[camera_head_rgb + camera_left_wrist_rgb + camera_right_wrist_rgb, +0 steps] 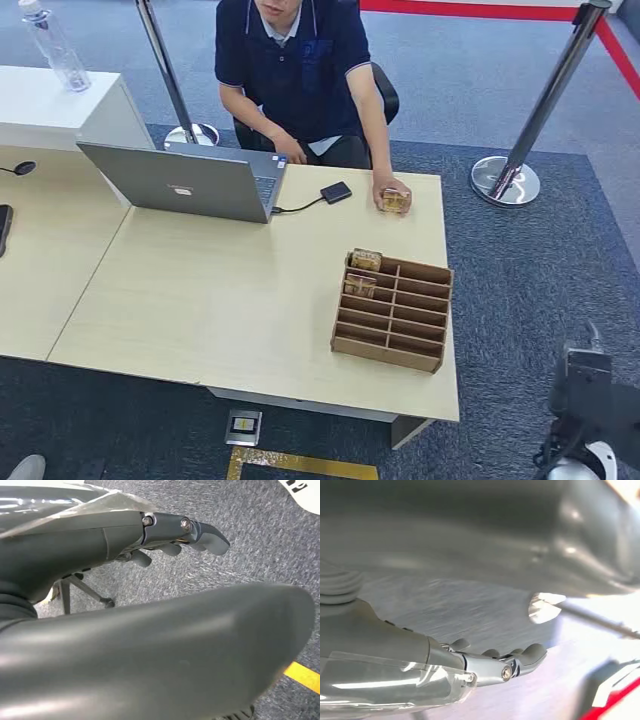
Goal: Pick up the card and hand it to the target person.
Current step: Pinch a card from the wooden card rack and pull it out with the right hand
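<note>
Cards (365,260) are stood in a cardboard organizer (393,312) on the counter (211,300). Both robot hands, left (181,532) and right (501,665), are seen empty, fingers extended. One card (392,200) is held by the person's hand (391,190).

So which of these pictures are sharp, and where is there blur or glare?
Head view: evenly lit and sharp, the laptop and card box crisp. Left wrist view: carpet sharp, the near thumb soft. Right wrist view: floor streaked with blur, bright glare at one edge, the right hand fairly clear.

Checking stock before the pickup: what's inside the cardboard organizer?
The cardboard organizer holds two cards in its far-left slots; the other slots look empty, though the dividers hide their floors.
</note>
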Robot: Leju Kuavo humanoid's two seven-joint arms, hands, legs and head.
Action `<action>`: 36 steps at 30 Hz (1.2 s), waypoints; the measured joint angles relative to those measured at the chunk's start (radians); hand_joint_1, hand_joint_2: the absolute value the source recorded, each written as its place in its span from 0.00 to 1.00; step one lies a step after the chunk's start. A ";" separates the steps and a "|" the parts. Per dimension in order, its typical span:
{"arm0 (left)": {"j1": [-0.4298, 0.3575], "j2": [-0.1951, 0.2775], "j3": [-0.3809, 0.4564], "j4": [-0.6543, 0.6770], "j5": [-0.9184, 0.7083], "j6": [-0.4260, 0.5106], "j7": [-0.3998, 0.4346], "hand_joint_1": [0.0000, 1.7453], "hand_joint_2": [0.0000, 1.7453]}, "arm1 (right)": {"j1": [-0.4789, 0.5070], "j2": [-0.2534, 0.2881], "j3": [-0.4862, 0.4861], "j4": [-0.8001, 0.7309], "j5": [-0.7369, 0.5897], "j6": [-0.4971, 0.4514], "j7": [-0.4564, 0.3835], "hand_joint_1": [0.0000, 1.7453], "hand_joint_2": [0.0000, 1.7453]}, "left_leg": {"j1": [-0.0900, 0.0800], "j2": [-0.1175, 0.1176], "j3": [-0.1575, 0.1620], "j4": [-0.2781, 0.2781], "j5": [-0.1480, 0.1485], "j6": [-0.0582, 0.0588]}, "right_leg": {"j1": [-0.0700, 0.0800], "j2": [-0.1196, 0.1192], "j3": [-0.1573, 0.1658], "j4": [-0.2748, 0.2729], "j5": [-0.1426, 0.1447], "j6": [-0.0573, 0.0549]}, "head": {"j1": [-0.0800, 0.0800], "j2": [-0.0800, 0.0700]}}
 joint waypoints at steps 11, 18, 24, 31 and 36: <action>-0.013 -0.007 0.046 0.010 -0.045 -0.002 -0.001 0.00 0.00 | -0.128 0.003 0.331 -0.080 -0.012 -0.001 0.019 0.00 1.00 | 0.000 0.000 0.000 0.000 0.001 -0.001 | 0.000 0.000 0.000 0.001 0.000 -0.001 | 0.000 0.000; -0.019 -0.013 0.069 0.015 -0.067 -0.002 -0.001 0.00 0.00 | -0.213 0.004 0.554 -0.082 0.073 -0.036 0.070 0.00 1.00 | 0.000 0.000 0.000 0.000 0.001 -0.001 | 0.000 0.000 0.000 0.001 0.000 -0.001 | 0.000 0.000; -0.022 -0.014 0.079 0.018 -0.080 -0.005 -0.001 0.00 0.00 | -0.267 -0.001 0.694 -0.067 0.229 -0.051 0.148 0.00 1.00 | 0.000 0.000 0.000 0.000 0.001 -0.001 | 0.000 0.000 0.000 0.001 0.000 -0.001 | 0.000 0.000; -0.023 -0.014 0.089 0.020 -0.090 -0.012 -0.001 0.00 0.00 | -0.322 -0.016 0.811 -0.018 0.439 -0.040 0.252 0.00 1.00 | 0.000 0.000 0.000 0.000 0.001 -0.001 | 0.000 0.000 0.000 0.001 0.000 -0.001 | 0.000 0.000; -0.023 -0.014 0.090 0.020 -0.095 -0.013 -0.002 0.00 0.00 | -0.359 -0.030 0.876 0.044 0.591 -0.026 0.333 0.00 1.00 | 0.000 0.000 0.000 0.000 0.001 -0.001 | 0.000 0.000 0.000 0.001 0.000 -0.001 | 0.000 0.000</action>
